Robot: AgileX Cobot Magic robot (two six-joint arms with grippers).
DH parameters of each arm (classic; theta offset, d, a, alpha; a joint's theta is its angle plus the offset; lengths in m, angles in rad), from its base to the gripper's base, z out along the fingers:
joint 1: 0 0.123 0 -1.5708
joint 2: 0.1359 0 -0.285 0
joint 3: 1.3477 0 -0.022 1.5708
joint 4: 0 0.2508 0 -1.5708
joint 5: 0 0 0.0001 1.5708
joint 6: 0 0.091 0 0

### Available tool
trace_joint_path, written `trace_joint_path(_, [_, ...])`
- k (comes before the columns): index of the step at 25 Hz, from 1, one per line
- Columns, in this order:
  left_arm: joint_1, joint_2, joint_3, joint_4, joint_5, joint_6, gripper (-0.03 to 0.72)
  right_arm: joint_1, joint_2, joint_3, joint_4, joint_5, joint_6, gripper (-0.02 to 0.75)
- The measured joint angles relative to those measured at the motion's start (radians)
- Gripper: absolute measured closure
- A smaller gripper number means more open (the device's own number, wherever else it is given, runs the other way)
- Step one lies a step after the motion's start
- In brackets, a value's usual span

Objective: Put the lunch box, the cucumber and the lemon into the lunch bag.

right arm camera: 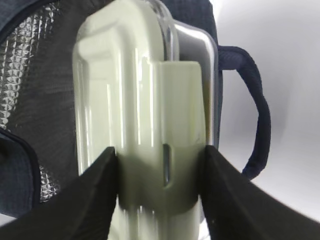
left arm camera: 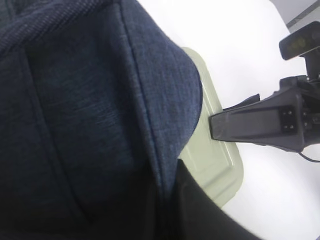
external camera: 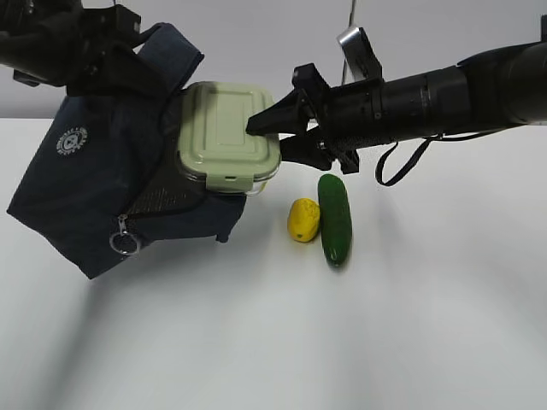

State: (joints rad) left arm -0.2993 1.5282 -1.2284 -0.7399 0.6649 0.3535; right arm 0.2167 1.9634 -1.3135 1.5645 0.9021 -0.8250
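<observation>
Scene: A two-armed robot loaded a lunch bag [external camera: 94, 188] on a white table [external camera: 410, 342], the bag lifted and tilted near the table's back-left edge.

Right gripper [external camera: 267, 137]: Its jaws were clamped on the lunch box [external camera: 226, 128] — one finger across the sage-green lid, the other under the glass base — with the box partly inside the bag's mouth.

Left gripper: A dark finger showed in front of the navy fabric in the exterior view; it read as closed, seemingly pinching the bag's top near a handle to keep the bag raised and its mouth facing the box.

Lemon [external camera: 303, 219] and cucumber [external camera: 334, 218]: They lay touching side by side near the table's middle, just right of the bag, not yet packed.

Doing the step well: The box probably needed to travel straight along the bag's axis, lid kept level with the opening so its corners cleared the zipper edge, and be let go only once the bag's floor could carry it.

Only in the right wrist view: The quilted silver lining [right arm camera: 35, 75] and the pads [right arm camera: 100, 175] squeezing the box's edge.

Only in the exterior view: The fruit, the zipper's ring pull [external camera: 125, 245] and the bag's tilt.

Only in the left wrist view: The weave of the bag's fabric up close.
</observation>
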Motion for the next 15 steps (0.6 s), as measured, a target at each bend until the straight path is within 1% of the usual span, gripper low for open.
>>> trace_joint_path(2, [0.000, 0.013, 0.000, -0.027, 0.000, 0.021, 0.683, 0.009, 0.000, -0.002, 0.004, 0.000, -0.003, 0.358])
trace_joint_path(7, [0.000, 0.041, 0.000, -0.152, -0.002, 0.100, 0.683, 0.047, 0.000, -0.051, 0.006, -0.006, -0.009, 0.358])
trace_joint_path(11, [0.002, 0.064, 0.000, -0.212, -0.016, 0.121, 0.683, 0.054, 0.000, -0.073, -0.006, -0.040, -0.017, 0.358])
trace_joint_path(15, [0.002, 0.101, 0.000, -0.315, -0.020, 0.175, 0.683, 0.054, 0.011, -0.078, -0.032, -0.072, -0.017, 0.358])
